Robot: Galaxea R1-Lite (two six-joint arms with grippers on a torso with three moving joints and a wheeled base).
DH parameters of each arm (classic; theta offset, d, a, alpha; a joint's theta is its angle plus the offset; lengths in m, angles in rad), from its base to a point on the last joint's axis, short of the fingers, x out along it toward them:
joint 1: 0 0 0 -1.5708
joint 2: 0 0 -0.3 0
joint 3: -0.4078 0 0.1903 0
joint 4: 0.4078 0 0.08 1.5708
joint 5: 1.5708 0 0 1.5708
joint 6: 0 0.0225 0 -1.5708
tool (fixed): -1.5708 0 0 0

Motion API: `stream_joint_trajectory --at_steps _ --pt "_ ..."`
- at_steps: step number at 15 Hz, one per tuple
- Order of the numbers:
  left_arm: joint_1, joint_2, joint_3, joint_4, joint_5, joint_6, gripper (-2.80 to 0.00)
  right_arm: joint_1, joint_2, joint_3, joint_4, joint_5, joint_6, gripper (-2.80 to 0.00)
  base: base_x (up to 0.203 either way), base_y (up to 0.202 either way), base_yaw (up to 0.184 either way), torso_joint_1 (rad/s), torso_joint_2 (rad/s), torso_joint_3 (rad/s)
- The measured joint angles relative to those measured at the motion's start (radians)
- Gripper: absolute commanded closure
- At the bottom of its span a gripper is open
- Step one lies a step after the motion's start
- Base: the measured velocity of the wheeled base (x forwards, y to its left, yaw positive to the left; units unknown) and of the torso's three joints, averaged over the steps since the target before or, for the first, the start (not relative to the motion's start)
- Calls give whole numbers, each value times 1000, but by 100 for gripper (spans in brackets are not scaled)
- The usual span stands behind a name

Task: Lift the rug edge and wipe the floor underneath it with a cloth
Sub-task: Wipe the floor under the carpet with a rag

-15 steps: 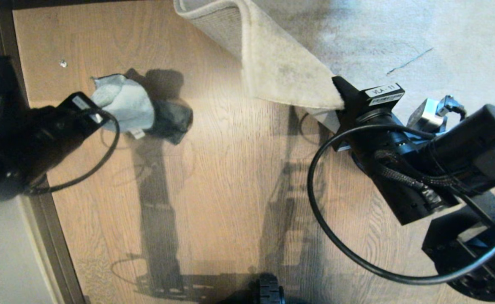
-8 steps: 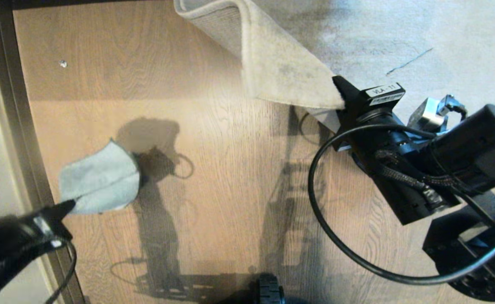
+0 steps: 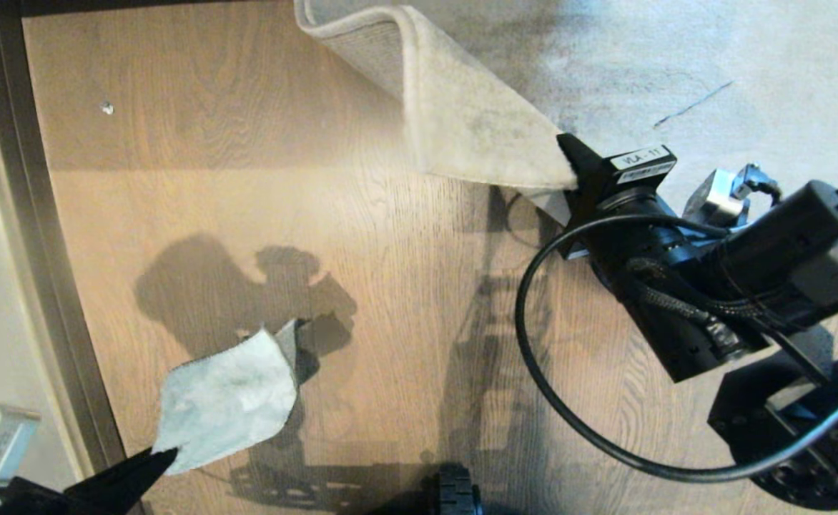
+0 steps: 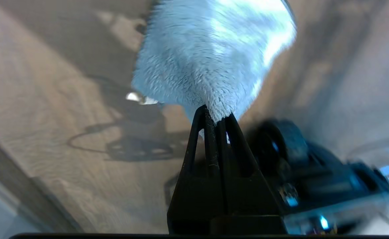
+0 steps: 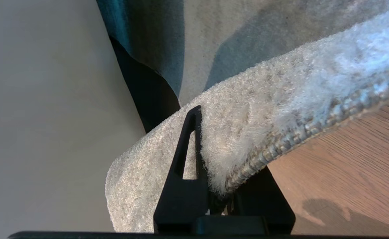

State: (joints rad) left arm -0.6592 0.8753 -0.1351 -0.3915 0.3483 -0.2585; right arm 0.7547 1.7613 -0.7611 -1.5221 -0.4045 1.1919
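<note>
My right gripper (image 3: 569, 161) is shut on the rug edge (image 3: 476, 132) and holds the pale corner folded up off the floor (image 3: 362, 236), so the woven backing (image 3: 369, 46) shows. In the right wrist view the rug edge (image 5: 254, 132) sits pinched in the right gripper (image 5: 214, 159). At the lower left my left gripper (image 3: 165, 454) is shut on a corner of the pale grey-blue cloth (image 3: 229, 400), which hangs clear above the floor and casts a shadow. In the left wrist view the cloth (image 4: 211, 56) spreads out from the closed left gripper (image 4: 216, 114).
A dark baseboard strip (image 3: 40, 236) runs down the left side beside a pale wall. A small bright speck (image 3: 106, 108) lies on the planks at the upper left. The robot's base wheel (image 3: 455, 490) shows at the bottom. The rest of the rug (image 3: 712, 64) lies flat at the upper right.
My left gripper has pulled back toward the lower left with the cloth, from left of the lifted rug corner to near the baseboard. The right gripper keeps the rug edge up, almost still.
</note>
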Motion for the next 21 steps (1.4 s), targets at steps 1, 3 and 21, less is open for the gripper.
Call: stream_joint_trajectory --at_steps 1,3,21 --pt "-22 18 -3 -2 -2 -2 0 0 3 -1 0 0 -1 0 0 0 0 0 0 0" --pt "-53 73 -27 -8 -10 -25 0 0 7 -1 0 0 -2 0 0 0 0 0 0 0" --pt "-147 881 -686 -291 27 -200 0 -37 -11 25 -1 1 -2 0 0 0 0 0 0 0"
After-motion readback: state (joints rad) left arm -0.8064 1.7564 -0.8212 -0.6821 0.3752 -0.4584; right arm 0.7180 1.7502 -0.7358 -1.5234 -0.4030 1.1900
